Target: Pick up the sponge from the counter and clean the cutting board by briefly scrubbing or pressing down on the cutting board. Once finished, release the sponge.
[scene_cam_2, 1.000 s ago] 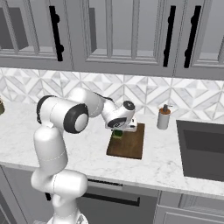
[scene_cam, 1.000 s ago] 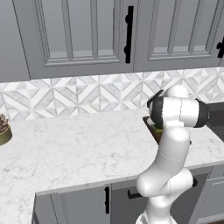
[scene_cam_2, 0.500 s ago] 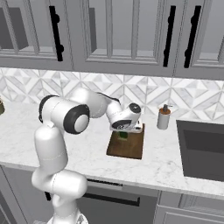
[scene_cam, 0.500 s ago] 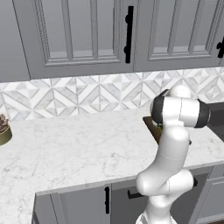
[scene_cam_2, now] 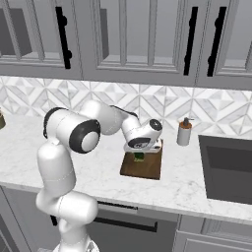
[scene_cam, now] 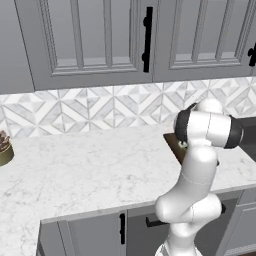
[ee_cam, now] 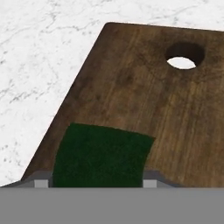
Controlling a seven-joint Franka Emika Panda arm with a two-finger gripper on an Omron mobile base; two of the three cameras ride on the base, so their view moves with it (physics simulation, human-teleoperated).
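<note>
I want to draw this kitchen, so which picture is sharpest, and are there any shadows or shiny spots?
Hand view: sharpest, with clear grain on the cutting board and the sponge flat dark green, no glare. Right base view: softer, no visible shadow beside the board on the counter. Left base view: slightly blurry, even light, no shiny spots.

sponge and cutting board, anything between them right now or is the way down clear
Nothing visible stands between them. In the hand view the sponge sits between the jaws directly over bare wood of the cutting board, with only the board's hanging hole farther off. Whether it touches yet cannot be told.
</note>
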